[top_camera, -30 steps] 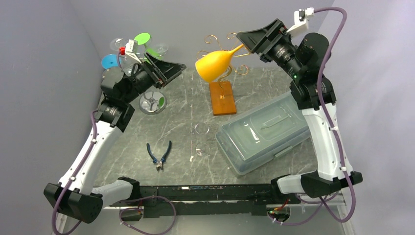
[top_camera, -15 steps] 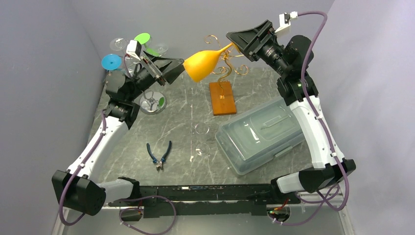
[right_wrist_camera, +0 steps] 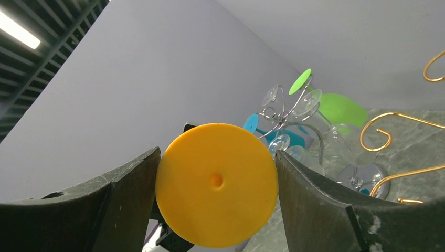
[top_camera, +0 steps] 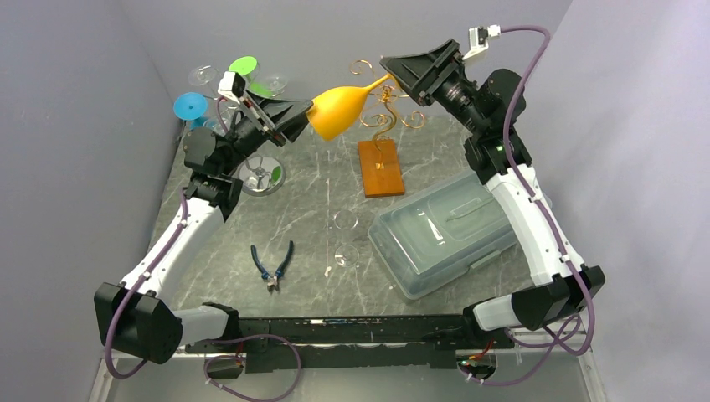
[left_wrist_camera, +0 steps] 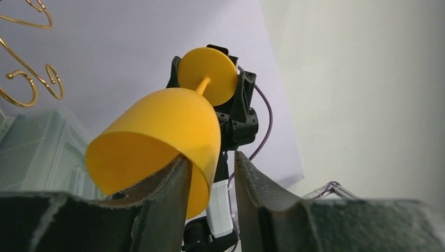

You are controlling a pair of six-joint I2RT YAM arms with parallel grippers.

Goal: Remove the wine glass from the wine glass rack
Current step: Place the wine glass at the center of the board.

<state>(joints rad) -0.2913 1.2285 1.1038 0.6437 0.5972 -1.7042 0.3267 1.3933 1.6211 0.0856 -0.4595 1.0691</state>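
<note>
Evidently you are in the handover step, with the lift off the hooks done. Your right pincer pinches the foot of the yellow wine glass, which lies tipped on its side in the air, just left of the gold wire rack and apart from it. Your left pincer is half spread astride the bowl's wall, one finger inside and one outside, with a gap on the outer side. I judge that the next move calls for a firm pinch there before the right lets go.

Counted over the tabletop:
- one lidded clear box
- two racks, the second a silver rack carrying clear glasses
- one yellow glass
- one pair of pliers
</note>
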